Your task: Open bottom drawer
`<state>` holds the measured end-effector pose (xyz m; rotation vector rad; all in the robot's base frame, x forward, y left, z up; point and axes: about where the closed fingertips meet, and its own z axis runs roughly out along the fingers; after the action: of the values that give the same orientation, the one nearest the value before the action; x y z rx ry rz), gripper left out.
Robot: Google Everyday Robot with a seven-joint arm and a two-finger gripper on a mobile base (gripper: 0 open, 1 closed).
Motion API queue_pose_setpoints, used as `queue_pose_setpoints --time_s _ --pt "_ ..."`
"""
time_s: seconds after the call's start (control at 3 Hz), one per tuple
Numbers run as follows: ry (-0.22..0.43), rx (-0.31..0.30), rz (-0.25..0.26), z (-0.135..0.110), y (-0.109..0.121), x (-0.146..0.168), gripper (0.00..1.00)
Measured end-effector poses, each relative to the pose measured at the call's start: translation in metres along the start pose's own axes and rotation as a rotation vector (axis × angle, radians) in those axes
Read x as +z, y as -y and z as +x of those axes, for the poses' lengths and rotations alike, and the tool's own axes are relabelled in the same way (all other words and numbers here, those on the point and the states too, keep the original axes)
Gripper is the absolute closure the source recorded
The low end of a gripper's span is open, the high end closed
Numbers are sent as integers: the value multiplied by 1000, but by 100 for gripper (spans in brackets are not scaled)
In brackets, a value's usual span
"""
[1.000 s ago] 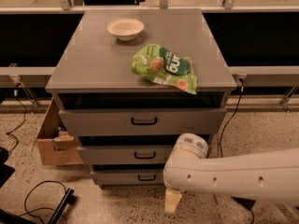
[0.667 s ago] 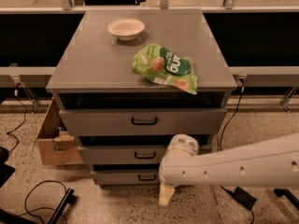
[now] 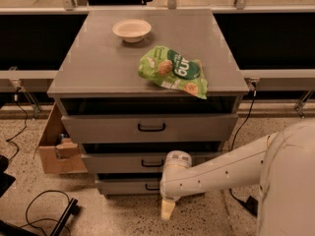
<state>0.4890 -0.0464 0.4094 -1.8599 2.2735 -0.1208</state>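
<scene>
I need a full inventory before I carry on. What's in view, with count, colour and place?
cabinet: one, grey, centre, three drawers
bowl: one, white, back of the cabinet top
snack bag: one, green, front right of the cabinet top
top drawer: one, grey, black handle, highest
middle drawer: one, grey, black handle, below the top one
bottom drawer: one, grey, lowest, handle partly behind the arm
cardboard box: one, brown, on the floor left of the cabinet
cables: several, black, right of the cabinet and on the floor at lower left
arm: one, white, reaching in from the right across the lower drawers
gripper: one, pale yellow, pointing down in front of the bottom drawer, just below its handle
</scene>
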Motion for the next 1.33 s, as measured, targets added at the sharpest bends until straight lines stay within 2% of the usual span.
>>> queue_pose_setpoints --time_s 0.33,0.67,1.0,1.33 --pt "0 0 0 0 0 0 0" --pt "-40 -21 -28 3 -6 31 0" --pt "-82 -40 -72 14 -12 78 0" --pt "-124 -81 -85 25 -7 125 0"
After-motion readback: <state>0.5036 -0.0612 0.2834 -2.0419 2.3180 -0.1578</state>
